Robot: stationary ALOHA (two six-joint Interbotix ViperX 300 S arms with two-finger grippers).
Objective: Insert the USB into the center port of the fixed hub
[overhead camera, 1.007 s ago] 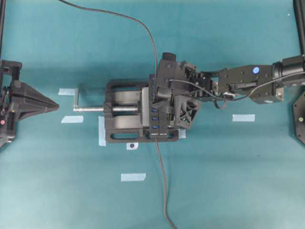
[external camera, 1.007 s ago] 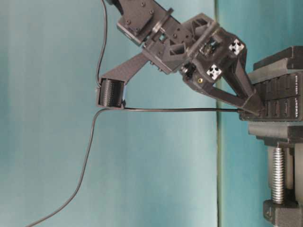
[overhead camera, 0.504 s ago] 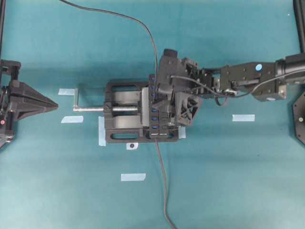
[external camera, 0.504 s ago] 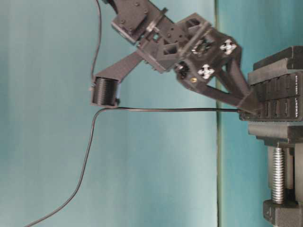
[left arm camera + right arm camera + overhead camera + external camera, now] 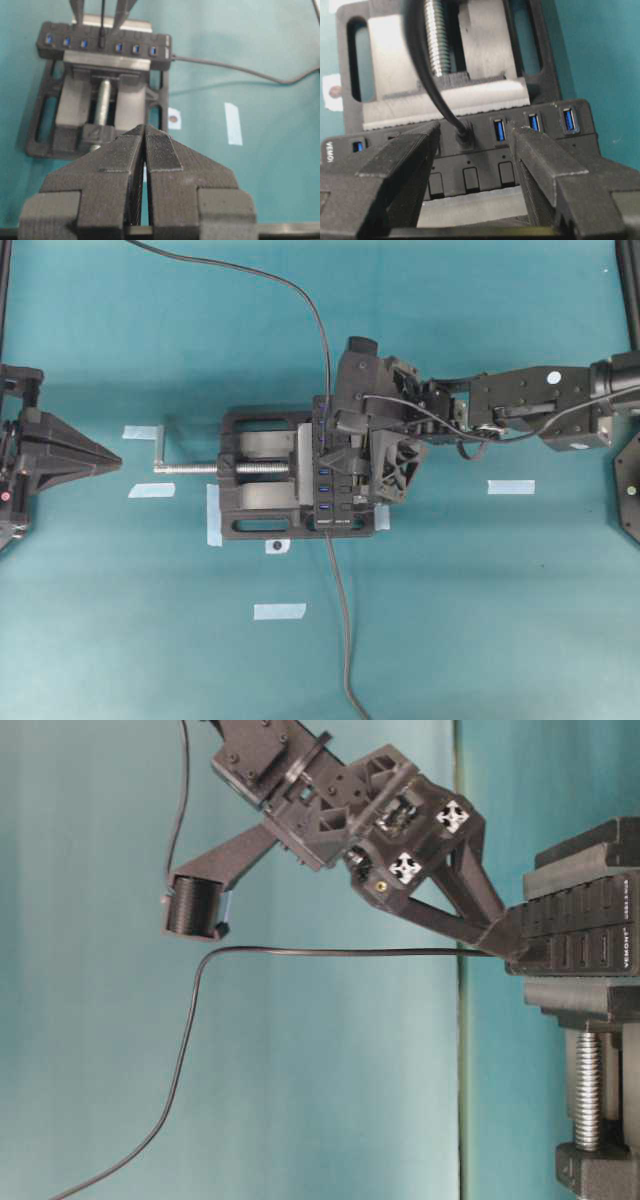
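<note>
The USB sits plugged into the center port of the fixed hub, between the right gripper's jaws, which stand wide apart, clear of the plug on either side. The left gripper's jaws are pressed together, well short of the vise.

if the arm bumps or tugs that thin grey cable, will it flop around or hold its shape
Probably floppy: the cable sags in a loose curve in the table-level view, so a bump would likely just swing it. A hard tug might matter more, since the USB looks seated in the fixed hub. The hub likely won't shift, clamped in the vise.
</note>
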